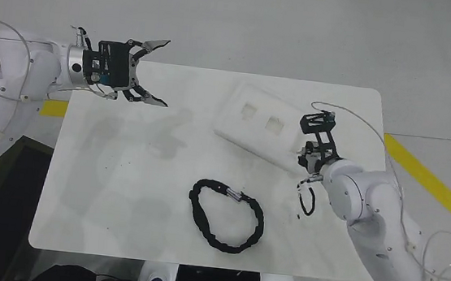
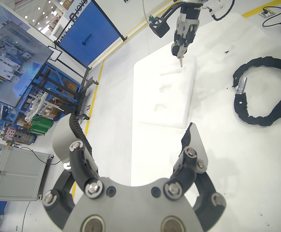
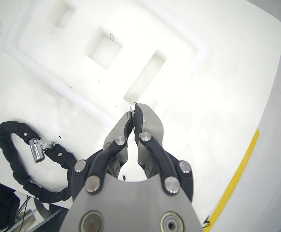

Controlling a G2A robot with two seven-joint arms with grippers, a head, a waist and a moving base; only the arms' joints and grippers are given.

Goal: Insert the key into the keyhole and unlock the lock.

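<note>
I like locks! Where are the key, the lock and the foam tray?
key (image 2: pixel 181 63), left wrist view, on its bare tip.
lock (image 2: pixel 241 85), left wrist view, on its silver cylinder end.
foam tray (image 1: pixel 260 138), top view, on a flat part beside the recesses.

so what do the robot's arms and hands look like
The left arm and right arm are smooth white shells trailing thin grey cables. The left hand and right hand match: grey base plate, black linkages, silver bolts, grey fingers with black ribbed pads.
</note>
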